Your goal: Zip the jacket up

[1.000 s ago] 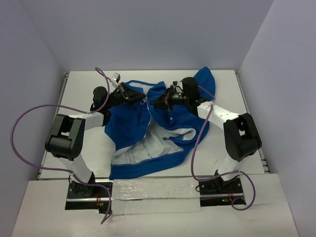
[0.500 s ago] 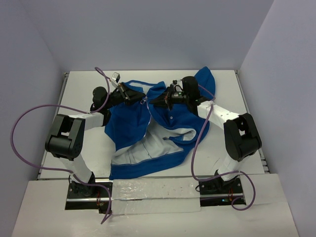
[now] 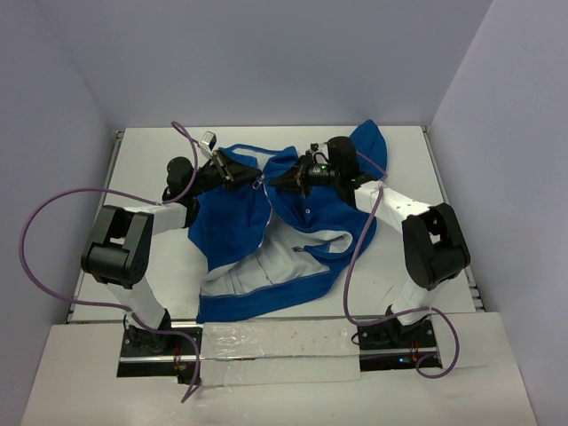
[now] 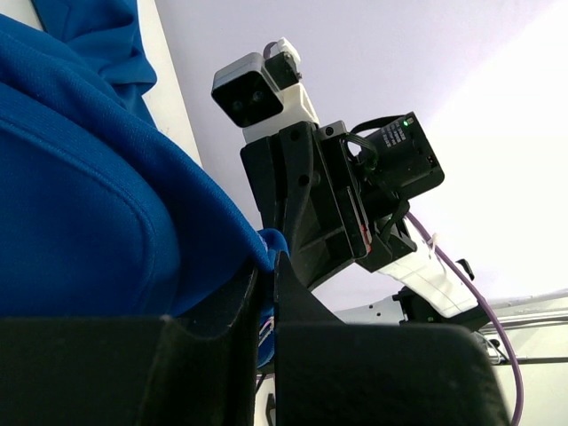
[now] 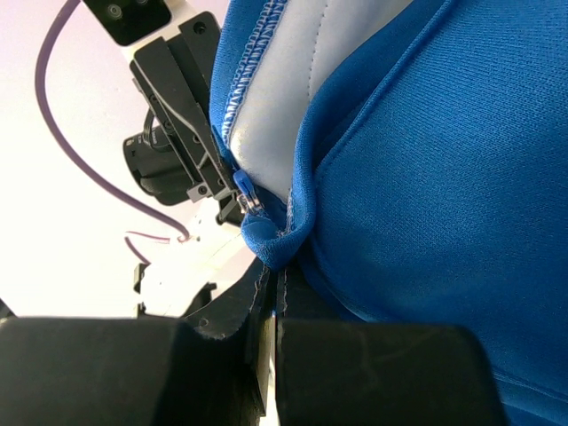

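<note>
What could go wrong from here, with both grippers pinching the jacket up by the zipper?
1. The right gripper holds only a small fold of the jacket beside the zipper pull, so it could slip out under tension.
2. The left gripper likewise pinches just an edge, so the two sides may not line up.
3. The right arm's purple cable lies across the fabric and might snag it.

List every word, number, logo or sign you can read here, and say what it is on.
No text can be read in any view.
On the jacket no logo, label or print shows.
The black box on the right arm, seen from the left wrist, carries faint pale marks near a green light; they are too small to read.
</note>
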Robot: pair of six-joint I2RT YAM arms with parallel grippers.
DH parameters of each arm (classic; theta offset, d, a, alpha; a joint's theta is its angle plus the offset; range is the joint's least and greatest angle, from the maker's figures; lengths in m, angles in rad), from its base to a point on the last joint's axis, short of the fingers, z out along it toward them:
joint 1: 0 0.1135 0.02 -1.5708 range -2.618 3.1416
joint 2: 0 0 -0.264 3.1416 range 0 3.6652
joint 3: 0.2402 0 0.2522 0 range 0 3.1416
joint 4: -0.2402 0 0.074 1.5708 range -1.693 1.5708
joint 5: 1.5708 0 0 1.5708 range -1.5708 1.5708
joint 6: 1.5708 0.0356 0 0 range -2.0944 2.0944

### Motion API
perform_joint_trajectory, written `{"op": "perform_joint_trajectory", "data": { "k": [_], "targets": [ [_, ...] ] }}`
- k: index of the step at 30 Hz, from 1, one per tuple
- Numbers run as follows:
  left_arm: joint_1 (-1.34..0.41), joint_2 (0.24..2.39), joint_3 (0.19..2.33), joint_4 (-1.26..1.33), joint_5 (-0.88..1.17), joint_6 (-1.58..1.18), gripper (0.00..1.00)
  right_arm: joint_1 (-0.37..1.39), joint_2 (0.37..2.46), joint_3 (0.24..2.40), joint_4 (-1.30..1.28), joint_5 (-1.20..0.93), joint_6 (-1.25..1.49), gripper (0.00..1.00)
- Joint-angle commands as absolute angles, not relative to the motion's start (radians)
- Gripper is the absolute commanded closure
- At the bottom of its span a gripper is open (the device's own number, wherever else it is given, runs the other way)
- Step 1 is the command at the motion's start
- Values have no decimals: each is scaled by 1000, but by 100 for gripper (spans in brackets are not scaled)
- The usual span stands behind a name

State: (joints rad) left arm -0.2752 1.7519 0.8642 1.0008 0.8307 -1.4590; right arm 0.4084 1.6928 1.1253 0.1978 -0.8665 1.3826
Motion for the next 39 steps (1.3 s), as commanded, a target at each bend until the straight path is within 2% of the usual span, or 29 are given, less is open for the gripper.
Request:
{"op": "perform_joint_trajectory", "data": {
  "k": [1, 39],
  "targets": [
    [-281, 1712, 869, 1080, 849, -1446, 100, 420, 1694, 1175, 226, -901, 1381, 100],
    [-281, 1722, 880, 1094, 827, -1464, 100, 420, 1668, 1118, 212, -905, 1359, 100]
  ]
}}
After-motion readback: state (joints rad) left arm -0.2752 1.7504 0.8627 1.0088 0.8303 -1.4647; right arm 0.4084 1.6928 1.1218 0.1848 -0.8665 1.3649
